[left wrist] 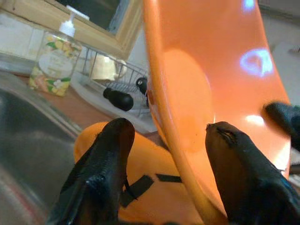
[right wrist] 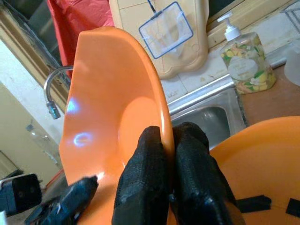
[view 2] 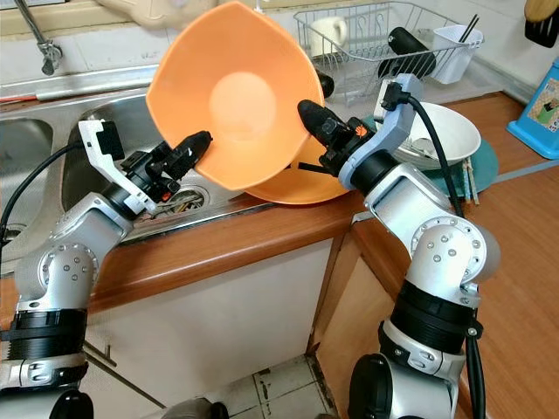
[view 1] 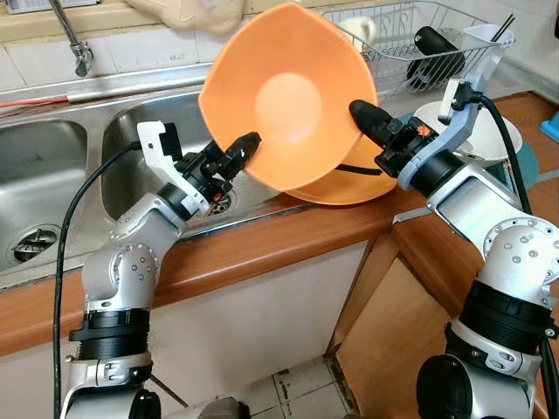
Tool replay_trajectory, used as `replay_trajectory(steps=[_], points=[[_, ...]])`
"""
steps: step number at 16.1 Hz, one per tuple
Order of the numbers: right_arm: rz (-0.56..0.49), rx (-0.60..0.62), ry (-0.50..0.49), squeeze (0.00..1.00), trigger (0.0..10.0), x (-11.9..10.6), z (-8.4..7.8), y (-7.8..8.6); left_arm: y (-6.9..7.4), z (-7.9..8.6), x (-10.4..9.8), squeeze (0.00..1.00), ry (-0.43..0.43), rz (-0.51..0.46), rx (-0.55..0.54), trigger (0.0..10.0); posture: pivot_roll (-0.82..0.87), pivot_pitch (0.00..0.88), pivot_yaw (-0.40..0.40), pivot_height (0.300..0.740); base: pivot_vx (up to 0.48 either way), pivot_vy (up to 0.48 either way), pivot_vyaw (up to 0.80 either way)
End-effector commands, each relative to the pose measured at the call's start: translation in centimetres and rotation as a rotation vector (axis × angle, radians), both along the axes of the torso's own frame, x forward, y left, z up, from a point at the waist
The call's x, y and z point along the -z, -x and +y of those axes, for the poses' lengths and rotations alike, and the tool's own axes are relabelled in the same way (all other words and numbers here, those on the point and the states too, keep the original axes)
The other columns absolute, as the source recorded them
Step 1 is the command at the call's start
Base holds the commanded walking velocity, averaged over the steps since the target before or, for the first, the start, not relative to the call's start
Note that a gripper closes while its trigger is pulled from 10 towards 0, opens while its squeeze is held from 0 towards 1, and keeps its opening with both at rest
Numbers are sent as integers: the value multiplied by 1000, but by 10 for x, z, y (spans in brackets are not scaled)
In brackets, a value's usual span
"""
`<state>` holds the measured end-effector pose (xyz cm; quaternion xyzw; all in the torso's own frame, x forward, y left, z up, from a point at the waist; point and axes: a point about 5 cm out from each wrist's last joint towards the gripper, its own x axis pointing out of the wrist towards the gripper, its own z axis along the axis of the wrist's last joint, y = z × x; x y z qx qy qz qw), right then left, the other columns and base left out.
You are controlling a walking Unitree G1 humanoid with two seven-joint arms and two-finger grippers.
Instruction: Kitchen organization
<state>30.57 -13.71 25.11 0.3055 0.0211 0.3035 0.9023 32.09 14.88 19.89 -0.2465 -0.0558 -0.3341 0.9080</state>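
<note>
A large orange bowl (view 1: 288, 96) is held up on edge over the counter, its hollow facing me. My right gripper (view 1: 360, 113) is shut on its right rim, and the right wrist view has both fingers (right wrist: 145, 168) pinching that rim. My left gripper (view 1: 244, 147) is open at the bowl's lower left edge. The left wrist view has the rim running between its spread fingertips (left wrist: 117, 136), and I cannot tell whether they touch it. A second orange bowl (view 1: 349, 185) rests on the counter just below the raised one.
A steel double sink (view 1: 131, 131) with a tap (view 1: 79, 52) lies behind the left arm. A wire dish rack (view 1: 410, 44) stands at the back right, white bowls (view 1: 498, 140) beside it. A soap bottle (right wrist: 243, 61) stands by the sink. The wooden counter edge (view 1: 288, 236) runs in front.
</note>
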Motion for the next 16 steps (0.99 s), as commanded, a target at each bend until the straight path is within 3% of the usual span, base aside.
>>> replay_trajectory(steps=[1, 16], points=[[-61, -39, -18, 0, 0, -11, 5, 6, -2, 2, -3, 0, 8, -5, -8, 0, -116, 0, 81, 740, 0, 0, 0], [-54, -38, 13, 0, 0, -7, 6, 6, -4, -2, -1, 0, 1, -2, -8, 0, -115, 0, 77, 740, 0, 0, 0]])
